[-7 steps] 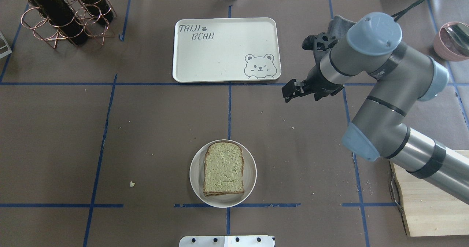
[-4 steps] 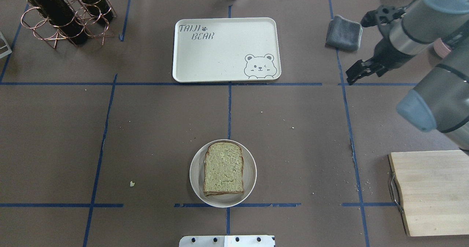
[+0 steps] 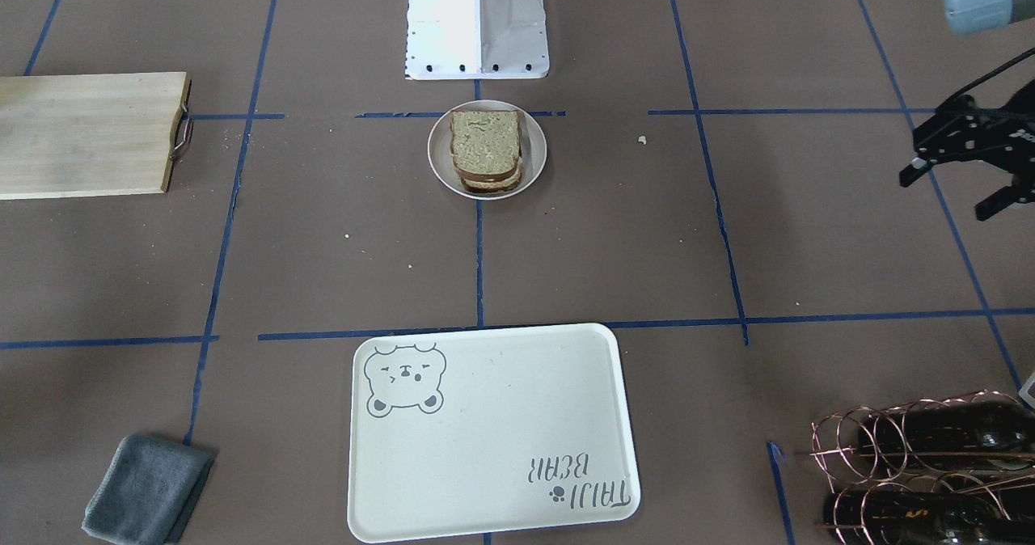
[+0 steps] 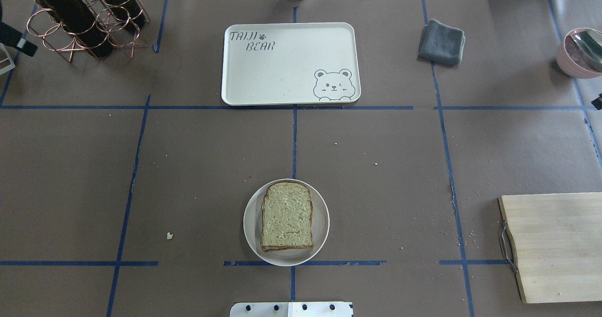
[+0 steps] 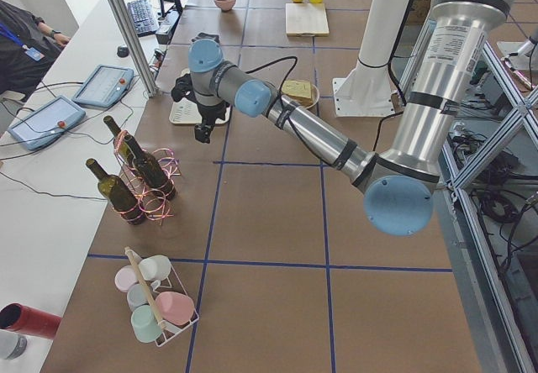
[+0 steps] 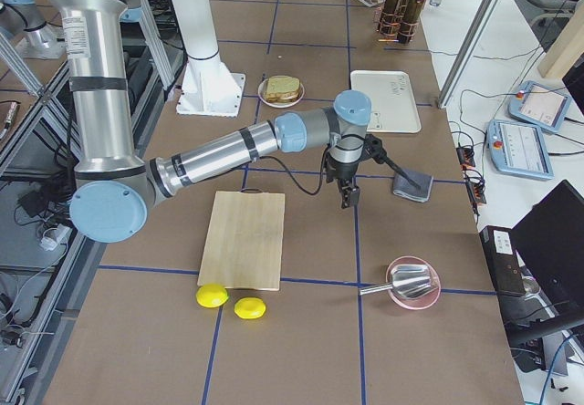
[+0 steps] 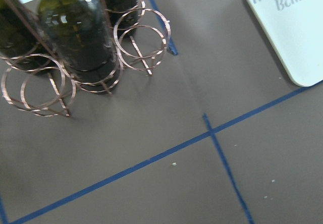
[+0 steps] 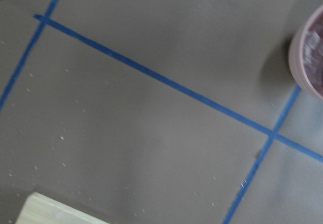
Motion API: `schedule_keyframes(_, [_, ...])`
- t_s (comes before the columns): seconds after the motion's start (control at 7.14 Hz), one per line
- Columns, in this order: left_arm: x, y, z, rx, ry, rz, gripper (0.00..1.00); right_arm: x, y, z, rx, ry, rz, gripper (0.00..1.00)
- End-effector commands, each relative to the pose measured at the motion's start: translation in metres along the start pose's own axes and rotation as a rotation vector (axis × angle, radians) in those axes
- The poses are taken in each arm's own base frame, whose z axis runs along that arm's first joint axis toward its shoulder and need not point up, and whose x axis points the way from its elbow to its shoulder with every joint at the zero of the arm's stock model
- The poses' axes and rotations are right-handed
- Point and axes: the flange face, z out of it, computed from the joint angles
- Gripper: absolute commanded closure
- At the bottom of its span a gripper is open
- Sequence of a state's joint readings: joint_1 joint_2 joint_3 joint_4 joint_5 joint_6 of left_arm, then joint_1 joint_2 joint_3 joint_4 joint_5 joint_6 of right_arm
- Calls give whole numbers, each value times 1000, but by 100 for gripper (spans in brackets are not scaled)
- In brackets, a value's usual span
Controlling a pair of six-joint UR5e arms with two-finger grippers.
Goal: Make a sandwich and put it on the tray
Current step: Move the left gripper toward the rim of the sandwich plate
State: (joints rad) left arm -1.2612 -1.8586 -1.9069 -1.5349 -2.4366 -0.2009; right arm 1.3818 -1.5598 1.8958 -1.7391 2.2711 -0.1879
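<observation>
Evidently the sandwich is stacked, and I judge that carrying it to the tray is what remains. The tray (image 4: 291, 35) lies at the far middle of the table, well apart from the round dish (image 4: 251, 223) near the robot's base. The sandwich (image 4: 287, 216) sits on that dish, top slice squared over the lower one, any filling hidden.

To lift it well, a gripper should descend with jaws wider than the stack and close low on opposite crusts so both slices are caught. It should squeeze lightly, then clear the dish rim before travelling.

The left gripper (image 3: 944, 197) hangs with fingers spread and nothing between them, out by the bottle rack (image 4: 80, 20), well apart from the sandwich. The right gripper (image 6: 347, 197) hovers between the cutting board (image 6: 245, 241) and the grey cloth (image 6: 411, 186), equally remote. Its jaws are apart.
</observation>
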Motion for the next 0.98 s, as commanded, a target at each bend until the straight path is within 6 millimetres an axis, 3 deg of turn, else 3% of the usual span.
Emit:
schedule_keyframes(0.0, [105, -14, 48, -52, 63, 73, 0, 57, 97, 13, -34, -18, 98, 0])
schedule_keyframes(0.28, [179, -6, 80, -46, 47, -62, 0, 75, 146, 15, -26, -49, 175, 0])
schedule_keyframes(0.7, [271, 32, 152, 4, 108, -275, 0, 72, 144, 11, -9, -70, 184, 0])
schedule_keyframes(0.84, [292, 46, 177, 36, 69, -346, 0, 71, 144, 11, -8, -70, 183, 0])
